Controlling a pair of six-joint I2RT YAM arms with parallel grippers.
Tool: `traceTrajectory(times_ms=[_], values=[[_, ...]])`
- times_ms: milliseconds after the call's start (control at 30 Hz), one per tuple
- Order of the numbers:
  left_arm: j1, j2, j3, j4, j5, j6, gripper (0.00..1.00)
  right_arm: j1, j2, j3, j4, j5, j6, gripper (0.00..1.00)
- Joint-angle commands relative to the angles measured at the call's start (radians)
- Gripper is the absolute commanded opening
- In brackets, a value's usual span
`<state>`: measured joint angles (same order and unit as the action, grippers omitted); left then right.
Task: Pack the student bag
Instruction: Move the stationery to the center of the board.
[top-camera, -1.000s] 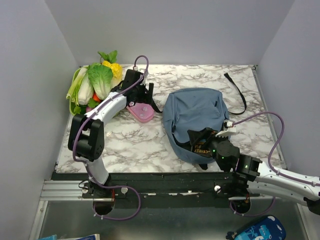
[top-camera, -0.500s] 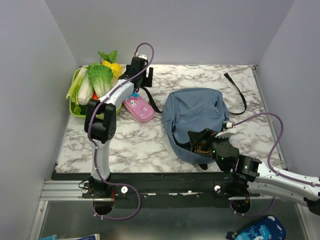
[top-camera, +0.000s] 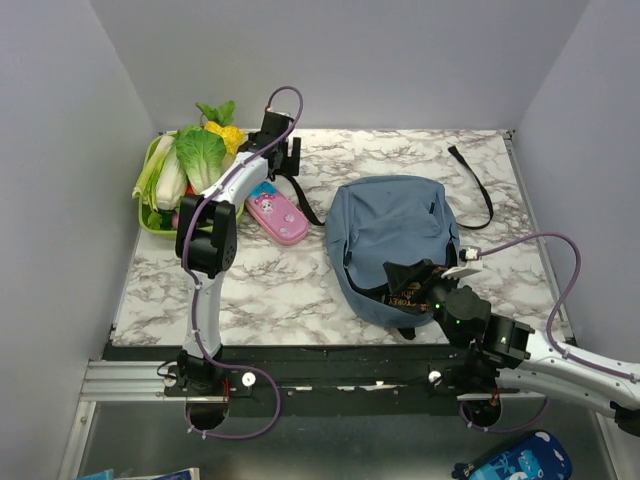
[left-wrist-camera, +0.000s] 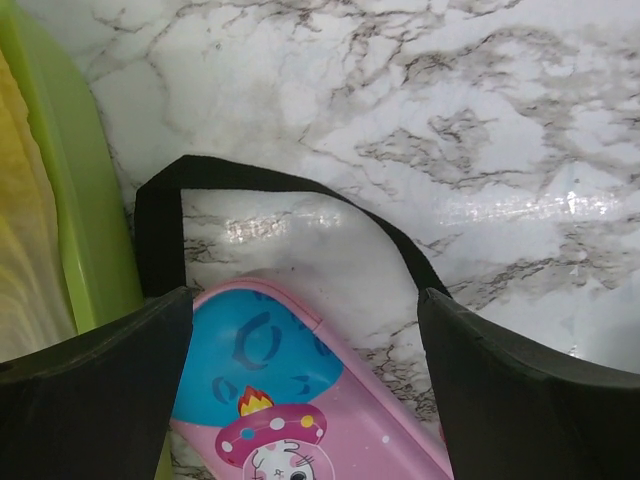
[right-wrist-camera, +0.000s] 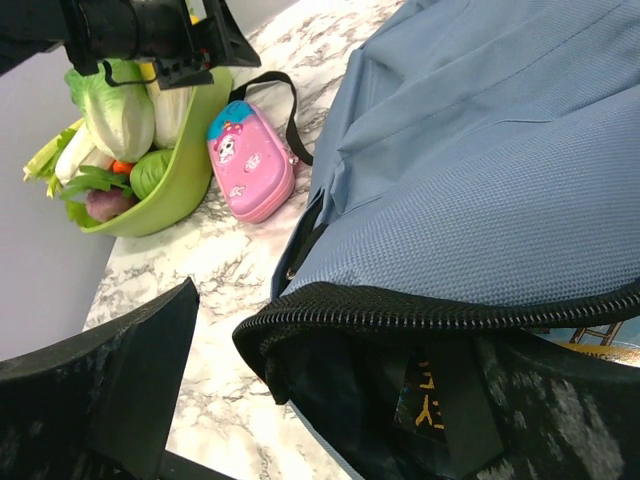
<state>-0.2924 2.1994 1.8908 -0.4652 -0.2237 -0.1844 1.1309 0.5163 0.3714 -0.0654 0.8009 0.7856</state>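
The dusty-blue student bag (top-camera: 390, 225) lies right of centre, its zipped mouth facing the near edge. It also fills the right side of the right wrist view (right-wrist-camera: 500, 150). A dark book with yellow lettering (right-wrist-camera: 425, 400) sits inside the mouth. My right gripper (top-camera: 415, 282) is open at the mouth, and the zipper rim lies between its jaws (right-wrist-camera: 350, 330). The pink pencil case (top-camera: 278, 215) lies on the table left of the bag. My left gripper (top-camera: 283, 162) hovers open and empty beyond it, above a black strap loop (left-wrist-camera: 160, 220). The case's end (left-wrist-camera: 300, 400) shows between the fingers.
A green basket of vegetables (top-camera: 150, 205) stands at the back left, close beside my left gripper (left-wrist-camera: 70, 180). Another black strap (top-camera: 478, 190) trails behind the bag to the right. A bright-blue printed pouch (top-camera: 515, 462) lies below the table's near edge, at the right.
My left gripper has moved from right over the pink pencil case to the back of the table, leaving the case lying there. My right arm has shifted slightly at the bag's mouth.
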Motion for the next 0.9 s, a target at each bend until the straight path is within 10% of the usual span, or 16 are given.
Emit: traceTrajectory(times_ms=[0,500,867], values=[[0.032,0.003,-0.001,-0.105,0.003,-0.050,0.99,-0.005,-0.036,-0.023,-0.033,0.034,0.001,0.97],[0.039,0.054,-0.016,-0.259,-0.123,0.028,0.99,-0.003,-0.045,-0.026,0.002,0.008,-0.016,0.94],[-0.001,-0.191,-0.441,-0.119,0.075,0.164,0.96,-0.005,-0.039,-0.008,0.026,0.003,-0.052,0.94]])
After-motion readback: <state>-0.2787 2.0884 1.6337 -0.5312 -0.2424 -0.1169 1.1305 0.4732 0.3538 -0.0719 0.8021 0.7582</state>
